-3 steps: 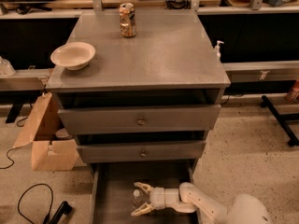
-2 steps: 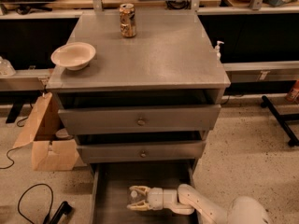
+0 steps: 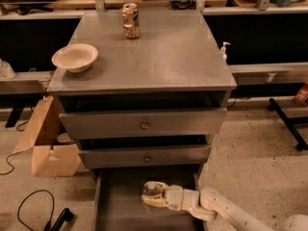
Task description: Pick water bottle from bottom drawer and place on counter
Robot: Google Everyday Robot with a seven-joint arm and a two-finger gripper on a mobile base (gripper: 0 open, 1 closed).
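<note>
My gripper [image 3: 151, 195] reaches from the lower right into the bottom drawer [image 3: 113, 211], the pulled-out grey tray at the foot of the cabinet. Its pale fingers [image 3: 150, 203] are closed around a clear object, the water bottle [image 3: 154, 190], which is being lifted up out of the drawer just in front of the second drawer's face. Most of the bottle is hidden by the fingers. The counter [image 3: 168, 57] is the flat grey cabinet top above.
On the counter stand a gold-and-red can [image 3: 130, 20] at the back and a white bowl [image 3: 74, 57] at the left edge. A small pump dispenser [image 3: 223, 49] sits to the right of the counter. A cardboard box [image 3: 45, 143] and cables [image 3: 29, 211] lie on the floor to the left.
My gripper has risen. Its fingers have drawn closer together, and the clear bottle now shows between them.
</note>
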